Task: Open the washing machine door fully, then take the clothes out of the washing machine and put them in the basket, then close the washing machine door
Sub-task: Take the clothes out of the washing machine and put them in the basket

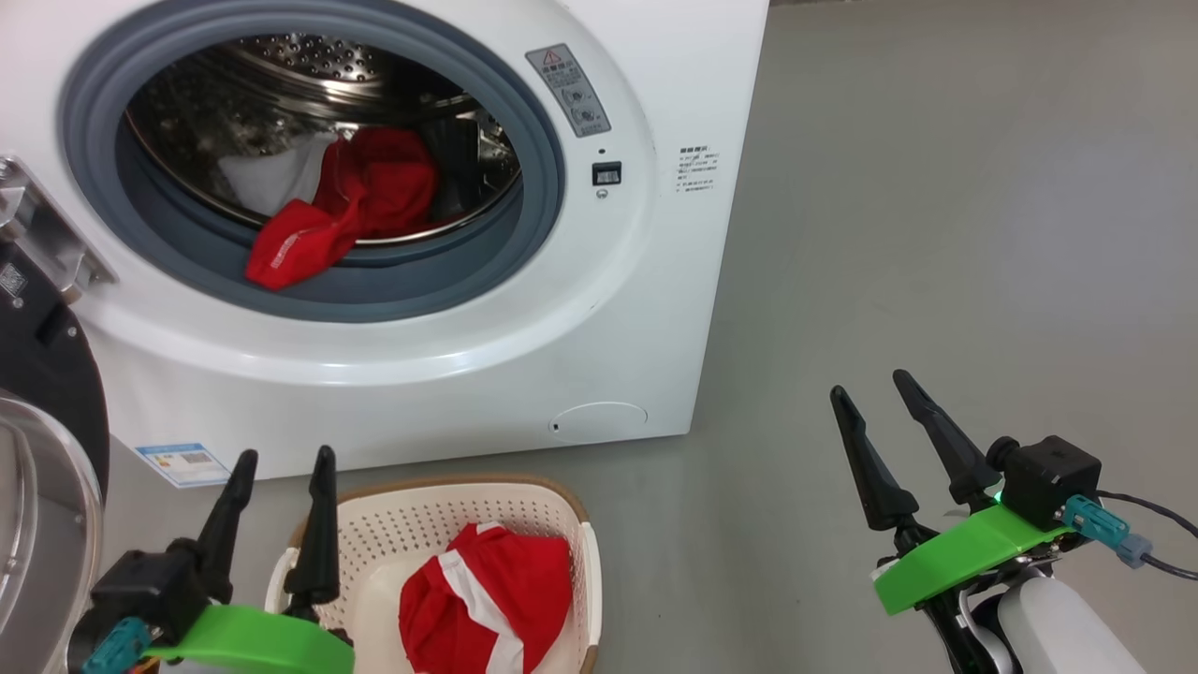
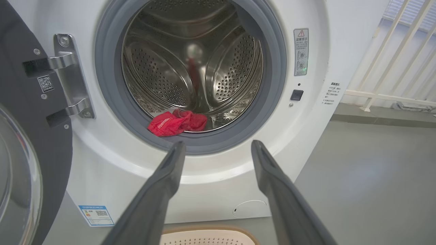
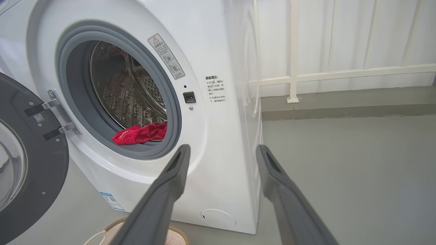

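Head view: washing machine (image 1: 655, 281) w/ door (image 1: 51, 374) standing open at far left, black rim & glass bowl cut off by the frame edge. Red piece (image 1: 346, 206) lies at the front of the drum, its lower end draped over the grey gasket (image 1: 421, 285). Basket (image 1: 421, 524) stands on the grey floor (image 1: 936, 234) just in front of the machine, below the opening, w/ a second red piece (image 1: 487, 599), white-banded, inside it. L gripper (image 1: 285, 459) hangs over the basket's left end, fingers spread wide, holding nothing. R gripper (image 1: 870, 386) is off to the right over the floor, well apart from machine & basket, likewise wide & empty. L wrist view: both fingers (image 2: 163, 190) rise wide apart w/ nothing btwn them, aimed at the open drum (image 2: 163, 75). Red piece (image 2: 177, 123) sits at the drum's bottom lip, touching the gasket. Door (image 2: 20, 102) at left on its steel hinge (image 2: 69, 75); basket's brown rim (image 2: 207, 230) at the bottom edge. R wrist view: fingers (image 3: 160, 204) wide apart, empty, machine seen at an angle from its right front. Red piece (image 3: 141, 133) pokes over the gasket's lower edge, door (image 3: 34, 177) open at left, basket corner (image 3: 177, 234) at the bottom, white railing (image 3: 293, 75) behind.
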